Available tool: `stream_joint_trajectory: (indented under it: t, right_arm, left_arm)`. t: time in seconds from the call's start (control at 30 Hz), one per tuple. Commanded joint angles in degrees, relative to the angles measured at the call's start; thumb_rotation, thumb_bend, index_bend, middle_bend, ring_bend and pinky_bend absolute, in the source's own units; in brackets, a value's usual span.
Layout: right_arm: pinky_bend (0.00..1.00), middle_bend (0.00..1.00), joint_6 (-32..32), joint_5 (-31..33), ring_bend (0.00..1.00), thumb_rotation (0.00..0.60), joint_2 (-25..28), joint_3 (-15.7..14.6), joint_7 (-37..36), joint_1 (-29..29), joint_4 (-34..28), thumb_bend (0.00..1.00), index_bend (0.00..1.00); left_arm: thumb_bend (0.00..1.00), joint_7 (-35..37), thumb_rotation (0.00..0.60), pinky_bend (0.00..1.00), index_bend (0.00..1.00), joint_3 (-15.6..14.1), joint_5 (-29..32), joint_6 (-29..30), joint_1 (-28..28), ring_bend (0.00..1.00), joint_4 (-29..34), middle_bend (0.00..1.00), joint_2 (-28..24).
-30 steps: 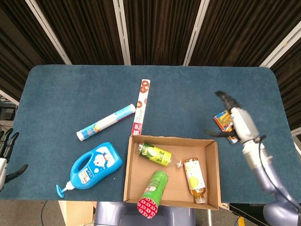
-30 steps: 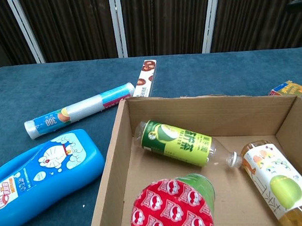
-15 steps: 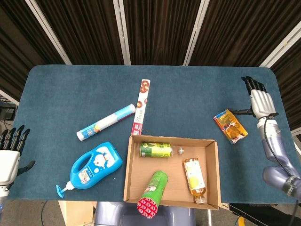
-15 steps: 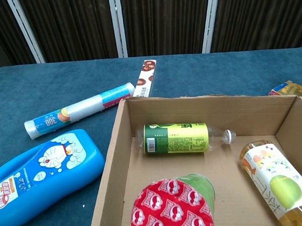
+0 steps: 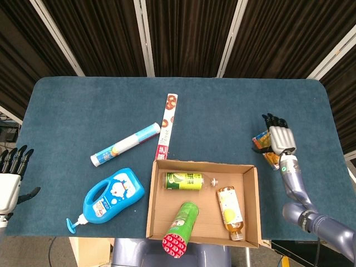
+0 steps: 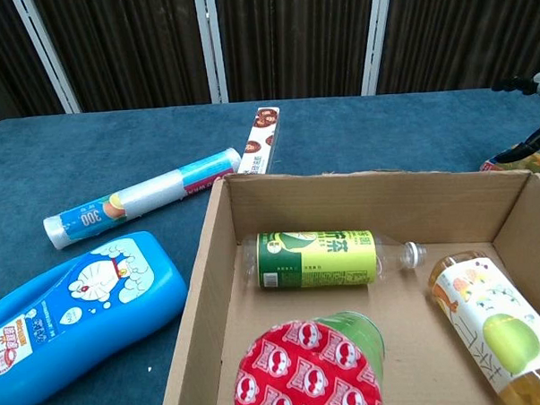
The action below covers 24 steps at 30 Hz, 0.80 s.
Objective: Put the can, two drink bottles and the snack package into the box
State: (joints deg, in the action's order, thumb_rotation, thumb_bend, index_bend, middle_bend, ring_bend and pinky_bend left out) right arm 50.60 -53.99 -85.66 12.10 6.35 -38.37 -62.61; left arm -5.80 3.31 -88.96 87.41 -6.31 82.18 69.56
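The cardboard box (image 5: 200, 163) (image 6: 368, 187) sits at the table's near edge. In it lie a green-labelled drink bottle (image 5: 183, 181) (image 6: 317, 259), an orange-yellow drink bottle (image 5: 230, 211) (image 6: 495, 323) and a green can with a red lid (image 5: 182, 222) (image 6: 309, 371). The snack package (image 5: 260, 143) (image 6: 530, 161) lies on the table right of the box. My right hand (image 5: 280, 140) (image 6: 537, 110) hovers over the package with fingers spread, hiding part of it. My left hand (image 5: 10, 178) hangs off the table's left edge, fingers apart and empty.
A blue Doraemon pump bottle (image 5: 114, 194) (image 6: 68, 310) lies left of the box. A roll of bags (image 5: 125, 144) (image 6: 140, 208) and a long narrow wrap carton (image 5: 167, 125) (image 6: 260, 140) lie behind the box. The table's right edge runs well away from the package.
The right hand swung out to the far right, then came back down over the snack package. The green bottle rolled and settled level in the box. The left hand shifted slightly.
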Motion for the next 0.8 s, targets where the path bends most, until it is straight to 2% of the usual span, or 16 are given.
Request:
stream_joint_trajectory:
  t: [0.03, 0.27, 0.8]
  right_arm:
    - [0.0, 0.0, 0.7, -0.1, 0.0, 0.6, -1.3, -0.6, 2.3, 0.1, -1.0, 0.0, 0.0]
    - [0.0, 0.0, -0.7, 0.5, 0.0, 0.6, -2.8, -0.1, 2.5, 0.0, 1.1, 0.0, 0.0]
    - [0.0, 0.0, -6.3, -1.7, 0.0, 0.6, -6.0, 0.6, -4.9, 1.0, 11.5, 0.0, 0.0]
  left_arm:
    - [0.08, 0.1, 0.6, 0.05, 0.0, -0.1, -0.3, 0.6, 0.2, 0.0, -0.2, 0.0, -0.1]
    - [0.08, -0.5, 0.6, 0.05, 0.0, -0.1, -0.2, 2.2, 0.9, 0.0, -0.3, 0.0, 0.1]
    - [0.08, -2.2, 0.6, 0.05, 0.0, 0.0, 0.3, 1.5, 0.6, 0.0, -0.2, 0.0, 0.8]
